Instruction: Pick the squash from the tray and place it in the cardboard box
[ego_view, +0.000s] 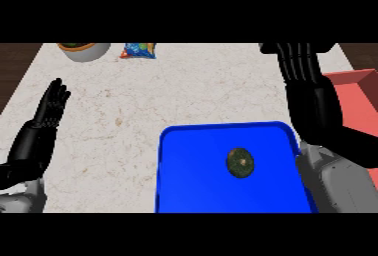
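Pale, speckled stone is making up the surface (148, 125), with dark wood showing past its far left and far right corners. One blue tray (192, 180) is sitting at the near edge, right of the middle, and one dark green squash (240, 162) is lying on the tray, a little right of its centre, touching neither hand. One red-walled box (358, 95) is standing at the right edge. At the far edge, toward the left, one grey bowl (83, 51) and one colourful packet (138, 50) are lying near each other. Two hands are showing: the left hand (48, 107) is resting near the left edge with fingers straight and open, and the right hand (314, 100) is stretching out between tray and box, fingers also straight and open, holding nothing.
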